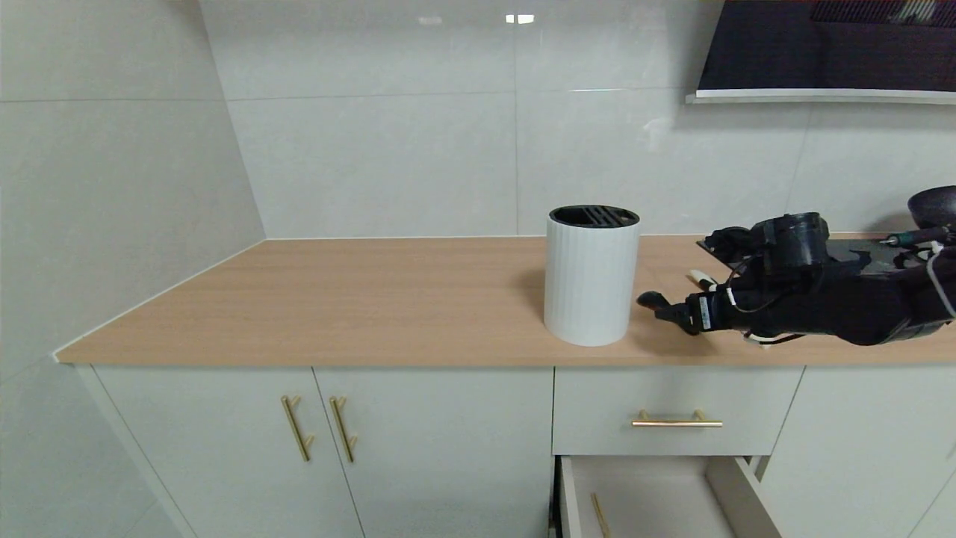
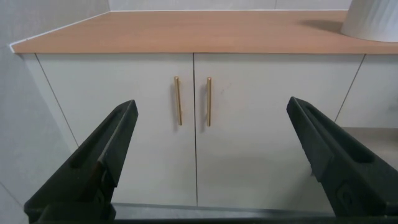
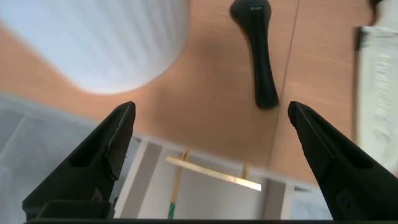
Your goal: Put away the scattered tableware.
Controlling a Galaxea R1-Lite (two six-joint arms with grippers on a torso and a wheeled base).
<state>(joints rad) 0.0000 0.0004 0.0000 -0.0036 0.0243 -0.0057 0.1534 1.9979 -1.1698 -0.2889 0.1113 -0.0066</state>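
The left end effector point(image 2: 211, 104) sits low in front of the cabinets, its fingers spread wide with nothing between them. It faces two pale cabinet doors point(image 2: 193, 124) whose gold handles stand side by side.

Above the doors runs the wooden worktop point(image 1: 373, 299). A white holder point(image 1: 591, 280), ribbed and cylindrical with a black slotted top, stands upright right of the worktop's middle and near its front edge.

At the holder's 3 o'clock, just beside it, a black utensil point(image 3: 258, 56) lies flat on the wood with its rounded end toward the holder. What kind of utensil it is cannot be told.

The right end effector point(image 3: 211, 109) is above the worktop at 3 o'clock of the holder. It is released, fingers wide apart, and grips nothing. The utensil lies ahead of the fingertips, apart from them.

At 1 o'clock of the utensil, a small white item point(image 1: 702, 278) rests on the wood.

At 6 o'clock of the holder, under a closed drawer front point(image 1: 672, 403), a lower drawer point(image 1: 657, 497) is pulled open, and a thin stick-like piece point(image 1: 600, 515) lies inside it.

At the far 3 o'clock end of the worktop are a dark flat panel point(image 1: 859, 250) and a dark pot point(image 1: 933, 205).
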